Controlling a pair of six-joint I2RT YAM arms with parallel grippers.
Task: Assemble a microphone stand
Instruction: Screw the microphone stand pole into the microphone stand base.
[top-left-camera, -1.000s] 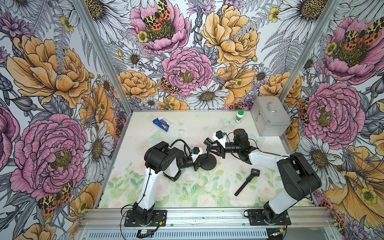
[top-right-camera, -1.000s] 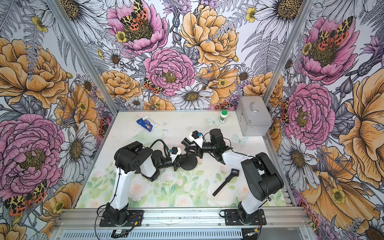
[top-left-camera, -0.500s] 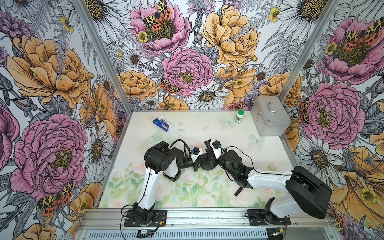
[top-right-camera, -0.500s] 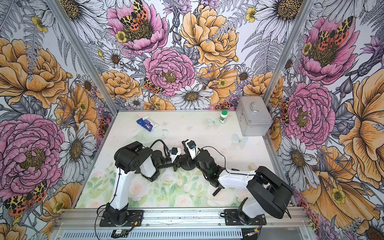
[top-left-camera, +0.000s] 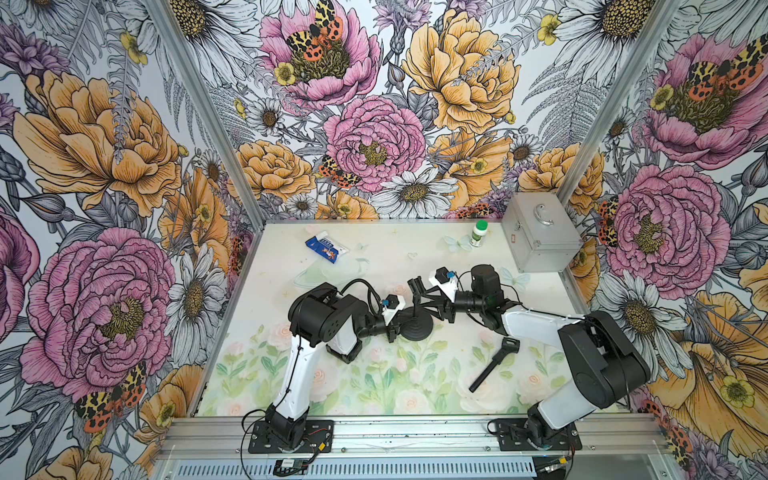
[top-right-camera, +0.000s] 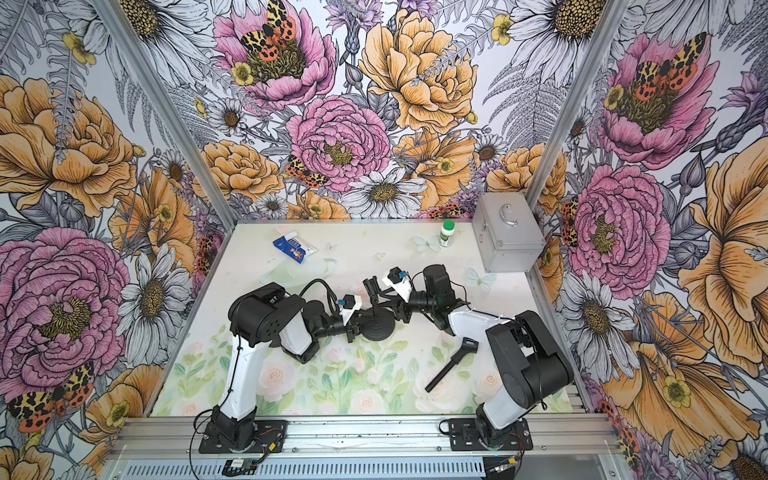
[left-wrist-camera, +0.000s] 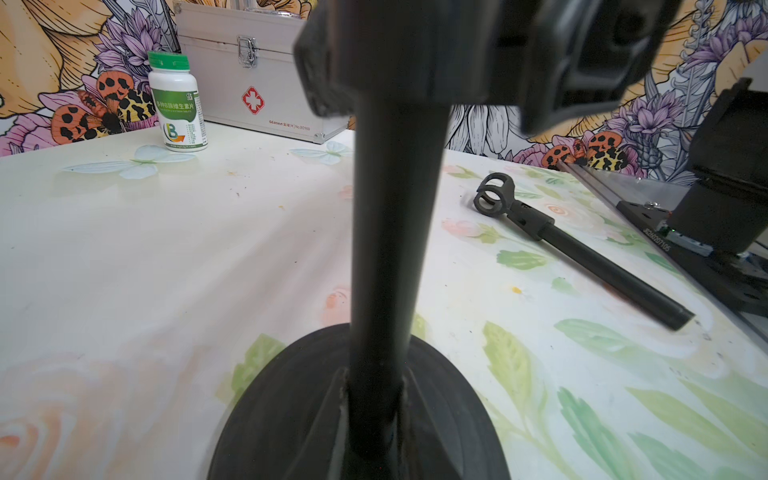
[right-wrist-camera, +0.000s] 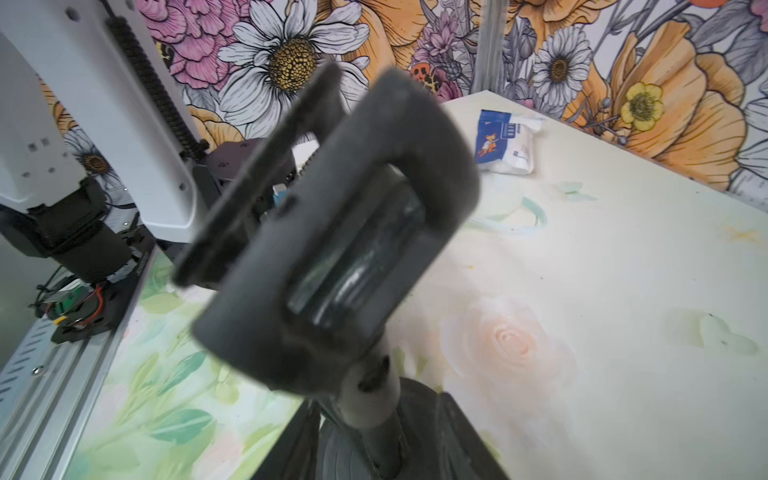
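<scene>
The stand's round black base (top-left-camera: 417, 328) sits mid-table, with an upright pole (left-wrist-camera: 395, 208) rising from it. A black clip holder (right-wrist-camera: 332, 232) tops the pole. My left gripper (top-left-camera: 400, 326) comes in from the left, low down, and is shut on the pole just above the base (left-wrist-camera: 270, 415). My right gripper (top-left-camera: 423, 307) reaches in from the right. Its two fingers stand a little apart on either side of the pole, open. A loose black rod with a clip end (top-left-camera: 494, 363) lies on the mat at the front right, also seen in the left wrist view (left-wrist-camera: 582, 249).
A silver first-aid case (top-left-camera: 540, 237) stands at the back right, with a green-capped white bottle (top-left-camera: 478, 232) beside it. A blue and white packet (top-left-camera: 326, 248) lies at the back left. The aluminium rail (top-left-camera: 415, 432) carrying both arm mounts runs along the front edge.
Half a second ago the right arm had swung low and forward round the stand; it is back at the stand's right. Its jaws have parted. The left arm has not moved.
</scene>
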